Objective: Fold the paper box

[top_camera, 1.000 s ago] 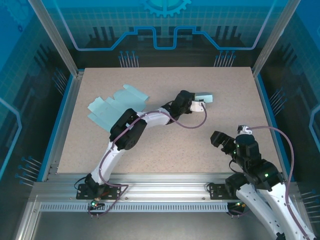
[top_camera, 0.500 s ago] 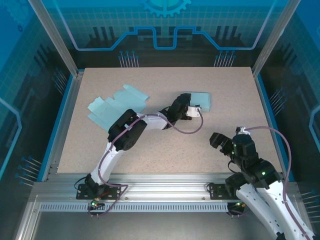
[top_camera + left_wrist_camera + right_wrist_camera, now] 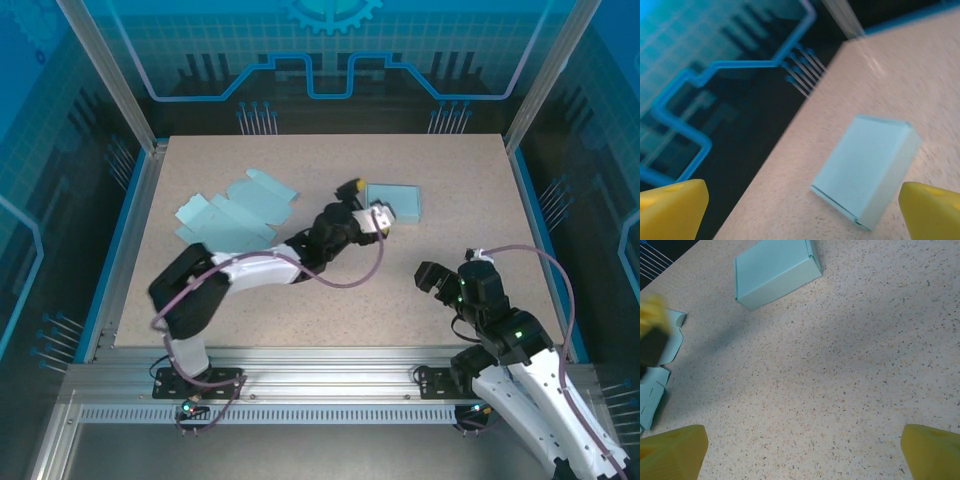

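Note:
A folded light-blue paper box lies closed and flat on the speckled table, right of centre at the back. My left gripper hovers just to its near left, open, and touches nothing. In the left wrist view the box lies beyond the two yellow fingertips, with the left gripper holding nothing. My right gripper stands open over bare table at the near right. The box is far ahead of the right gripper at the upper left.
Flat unfolded light-blue box blanks lie at the back left, and their edges appear in the right wrist view. The table's back edge runs close behind the box. A metal frame rail borders the near side.
My left gripper has opened and let go of the box, which now lies flat on the table. The left arm has pulled back toward the near left; the right arm barely shifted.

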Available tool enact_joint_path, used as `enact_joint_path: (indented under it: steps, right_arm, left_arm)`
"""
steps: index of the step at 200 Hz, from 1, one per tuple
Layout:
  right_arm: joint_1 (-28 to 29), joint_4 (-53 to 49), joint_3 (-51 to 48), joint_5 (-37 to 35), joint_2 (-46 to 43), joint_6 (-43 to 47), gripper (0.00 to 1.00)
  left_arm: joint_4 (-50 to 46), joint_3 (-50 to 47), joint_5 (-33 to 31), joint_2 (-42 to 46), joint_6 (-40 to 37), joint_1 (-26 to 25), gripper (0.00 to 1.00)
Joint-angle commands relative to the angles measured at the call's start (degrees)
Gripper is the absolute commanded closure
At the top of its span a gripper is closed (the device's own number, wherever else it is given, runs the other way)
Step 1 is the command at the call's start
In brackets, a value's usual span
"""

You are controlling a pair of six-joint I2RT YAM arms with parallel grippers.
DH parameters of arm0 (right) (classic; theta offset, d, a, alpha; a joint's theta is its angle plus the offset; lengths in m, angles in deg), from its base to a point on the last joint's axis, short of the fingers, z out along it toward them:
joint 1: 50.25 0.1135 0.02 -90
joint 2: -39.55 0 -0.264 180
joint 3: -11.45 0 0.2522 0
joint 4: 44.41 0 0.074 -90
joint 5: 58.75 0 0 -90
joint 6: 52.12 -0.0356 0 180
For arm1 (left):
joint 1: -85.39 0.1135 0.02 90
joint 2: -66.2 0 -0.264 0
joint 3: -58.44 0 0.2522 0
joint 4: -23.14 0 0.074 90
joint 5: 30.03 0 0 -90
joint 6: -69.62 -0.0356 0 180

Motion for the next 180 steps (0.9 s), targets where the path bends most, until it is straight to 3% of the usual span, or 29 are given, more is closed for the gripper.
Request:
enact_joint_path:
  steps: [1, 46, 67, 94, 119, 180]
  right_arm:
    - [0.3, 0.4, 0.8, -1.6, 0.6, 0.7, 0.0]
    - [0.0, 0.5, -0.3, -3.0, 1.9, 0.3, 0.0]
    - [-0.1, 0.9, -0.9, -3.2, 2.3, 0.3, 0.0]
    - [-0.2, 1.8, -1.4, -3.4, 2.8, 0.3, 0.0]
    - [-0.2, 2.7, -1.8, -3.1, 3.8, 0.3, 0.0]
    - [-0.3, 1.1, -1.8, -3.0, 3.9, -0.6, 0.0]
  left_arm:
    - [-4.4, -3.4, -8.2, 9.7, 20.5, 2.8, 0.01]
    - [-31.3, -10.7, -6.7, 26.8, 57.0, 17.9, 0.01]
    - [-39.2, -15.9, -3.2, 32.7, 69.1, 26.4, 0.01]
    - [-41.9, -22.1, 3.0, 37.6, 71.1, 35.3, 0.01]
    - [-44.6, -22.5, 7.9, 37.0, 69.4, 45.0, 0.01]
    - [-40.2, -18.1, 21.9, 21.4, 70.0, 65.7, 0.01]
